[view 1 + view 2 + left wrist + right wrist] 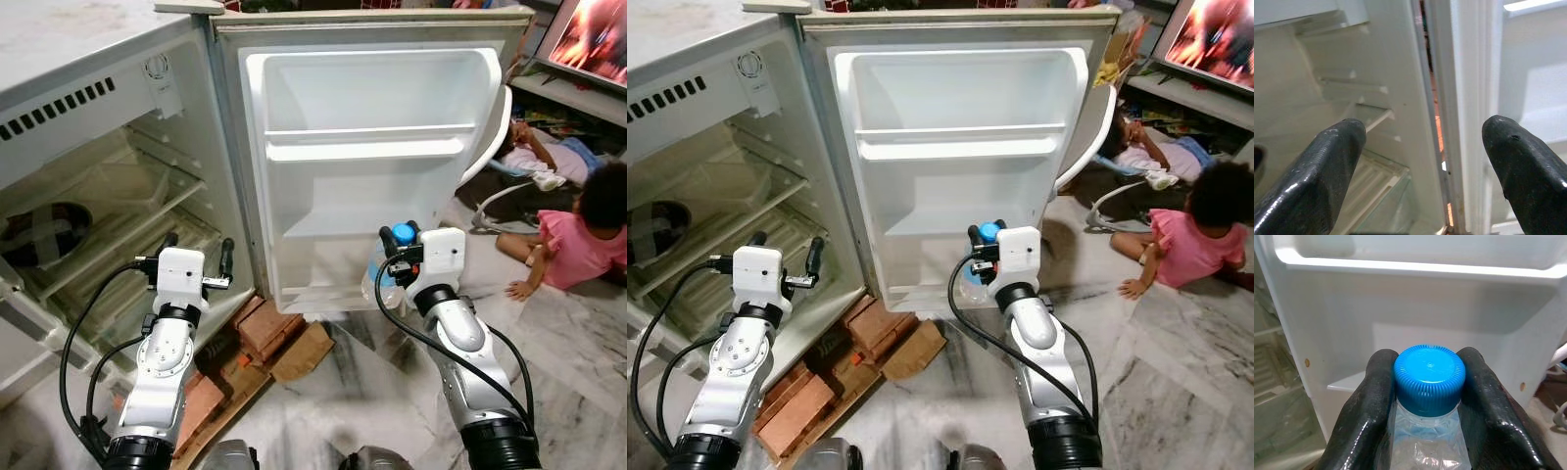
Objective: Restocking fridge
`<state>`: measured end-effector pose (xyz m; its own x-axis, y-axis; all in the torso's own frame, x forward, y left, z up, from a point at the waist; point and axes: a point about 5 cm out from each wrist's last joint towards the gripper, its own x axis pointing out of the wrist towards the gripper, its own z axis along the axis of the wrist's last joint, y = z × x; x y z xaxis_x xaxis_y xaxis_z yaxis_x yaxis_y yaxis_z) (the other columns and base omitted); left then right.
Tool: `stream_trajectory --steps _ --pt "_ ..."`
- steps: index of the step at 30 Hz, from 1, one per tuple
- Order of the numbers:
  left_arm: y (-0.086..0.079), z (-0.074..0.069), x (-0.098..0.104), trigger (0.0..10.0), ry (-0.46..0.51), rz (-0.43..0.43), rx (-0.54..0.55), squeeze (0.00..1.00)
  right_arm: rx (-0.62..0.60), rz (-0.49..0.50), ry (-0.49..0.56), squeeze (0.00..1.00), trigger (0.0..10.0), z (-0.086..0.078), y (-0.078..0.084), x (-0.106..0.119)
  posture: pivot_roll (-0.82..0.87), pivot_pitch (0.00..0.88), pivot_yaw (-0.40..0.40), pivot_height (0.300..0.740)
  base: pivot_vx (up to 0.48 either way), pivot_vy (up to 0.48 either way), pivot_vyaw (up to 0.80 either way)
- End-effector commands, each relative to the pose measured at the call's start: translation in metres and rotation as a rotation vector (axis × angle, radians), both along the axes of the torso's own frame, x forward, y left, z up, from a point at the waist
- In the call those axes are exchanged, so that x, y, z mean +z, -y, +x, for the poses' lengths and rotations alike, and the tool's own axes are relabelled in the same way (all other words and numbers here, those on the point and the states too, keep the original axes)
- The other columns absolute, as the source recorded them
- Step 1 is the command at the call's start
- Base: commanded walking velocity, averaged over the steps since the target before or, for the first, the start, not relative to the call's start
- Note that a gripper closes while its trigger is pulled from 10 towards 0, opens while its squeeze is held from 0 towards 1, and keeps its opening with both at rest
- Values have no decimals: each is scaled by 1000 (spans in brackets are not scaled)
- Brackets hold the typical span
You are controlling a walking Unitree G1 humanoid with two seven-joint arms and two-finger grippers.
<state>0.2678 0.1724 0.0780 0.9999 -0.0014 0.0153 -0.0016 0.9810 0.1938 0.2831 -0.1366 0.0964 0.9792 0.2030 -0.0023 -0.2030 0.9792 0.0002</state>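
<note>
Blue-capped bottle (1429, 401) — one — clamped in right gripper (400, 257) jaws; left gripper (199, 257) jaws wide apart, empty, beside one open fridge (372, 157)

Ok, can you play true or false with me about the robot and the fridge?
1. The fridge door is open. True.
2. The right gripper holds a bottle with a red cap. False: the cap is blue.
3. The left gripper is carrying a box. False: its fingers are apart, holding nothing.
4. The door shelves are full of bottles. False: they look bare.
5. Bricks lie on the floor by the fridge. True.
</note>
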Motion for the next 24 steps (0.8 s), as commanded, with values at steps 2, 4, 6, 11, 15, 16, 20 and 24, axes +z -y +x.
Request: stream_trajectory --steps 2,4,6,11,15,16,20,24 --pt "-3 -1 0 10000 -4 14 9 0 11 12 23 0 10000 1 -4 5 19 29 -43 740 0 0 0" --pt "-2 -1 -1 10000 -7 15 10 0 19 15 24 0 10000 0 -5 5 19 31 -43 740 0 0 0" --pt "-2 -1 -1 10000 -9 17 10 0 25 15 24 0 10000 0 -5 5 19 34 -42 740 0 0 0" --pt "-2 -2 -1 10000 -11 20 12 0 25 23 19 0 10000 -1 -6 5 19 37 -41 720 0 0 0" --pt "-2 -2 -2 10000 -13 18 9 0 32 30 21 0 10000 -1 -7 5 20 41 -41 695 0 0 0" --pt "-2 -2 -2 10000 -12 18 8 0 32 29 20 0 10000 -1 -7 5 19 41 -41 690 0 0 0" --pt "0 -2 -2 10000 -10 17 5 0 30 31 19 0 10000 -1 -6 5 19 41 -42 666 0 0 0" --pt "1 -2 -1 10000 -8 17 4 0 29 32 23 0 10000 0 -6 5 18 43 -41 666 0 0 0"
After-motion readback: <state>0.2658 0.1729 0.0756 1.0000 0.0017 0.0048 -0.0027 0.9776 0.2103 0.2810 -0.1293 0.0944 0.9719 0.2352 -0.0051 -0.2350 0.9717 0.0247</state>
